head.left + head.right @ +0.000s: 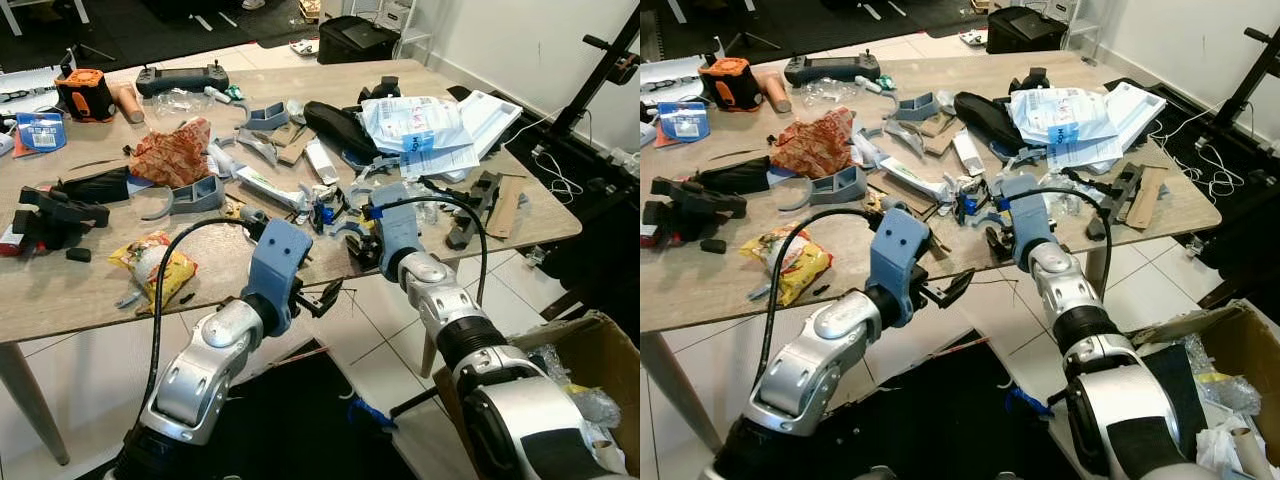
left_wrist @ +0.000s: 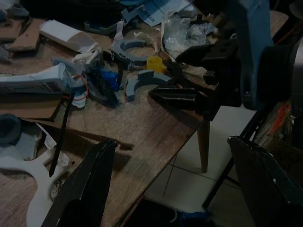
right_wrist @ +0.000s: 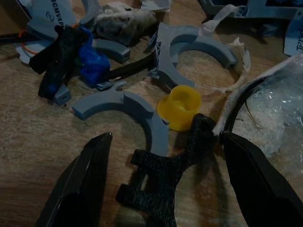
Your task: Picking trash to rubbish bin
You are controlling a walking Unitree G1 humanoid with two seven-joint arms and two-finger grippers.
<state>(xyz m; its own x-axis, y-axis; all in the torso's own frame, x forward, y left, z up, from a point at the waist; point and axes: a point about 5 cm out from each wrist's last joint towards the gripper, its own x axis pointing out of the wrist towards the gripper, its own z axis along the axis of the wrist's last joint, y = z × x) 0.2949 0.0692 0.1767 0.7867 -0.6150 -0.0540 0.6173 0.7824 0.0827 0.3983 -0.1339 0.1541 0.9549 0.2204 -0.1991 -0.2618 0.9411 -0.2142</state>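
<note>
The piece I'm after is the black printed part (image 3: pixel 168 177) lying flat near the counter's front edge, touching a small yellow cap (image 3: pixel 180 107) and partly overlapping a grey curved bracket (image 3: pixel 125 106). In the right wrist view it sits squarely between the two black fingers, so my right gripper (image 3: pixel 165 182) is lined up on it with its jaws spread wide and nothing in them yet; I judge I'm in the approach, just ahead of closing. I've come in low and from the front edge because the scrap is packed tight here: a blue crumpled bit (image 3: pixel 92 64), a second grey ring bracket (image 3: pixel 196 49) and a clear plastic wrapper (image 3: pixel 277 113) all lie just beside the target, and a wide grasp could drag the cap or the bracket along. My left gripper (image 1: pixel 322 298) hangs off the counter's front edge over the floor, jaws well apart and empty, held back to leave the right arm room. Farther out, the counter (image 1: pixel 60 295) carries a yellow snack wrapper (image 1: pixel 155 265), an orange crumpled bag (image 1: pixel 175 152) and a heap of white postal bags (image 1: pixel 415 125), all still to be cleared. The cardboard box (image 1: pixel 590 345) of waste stands on the floor to my right, which is probably why the right arm takes this pick.
</note>
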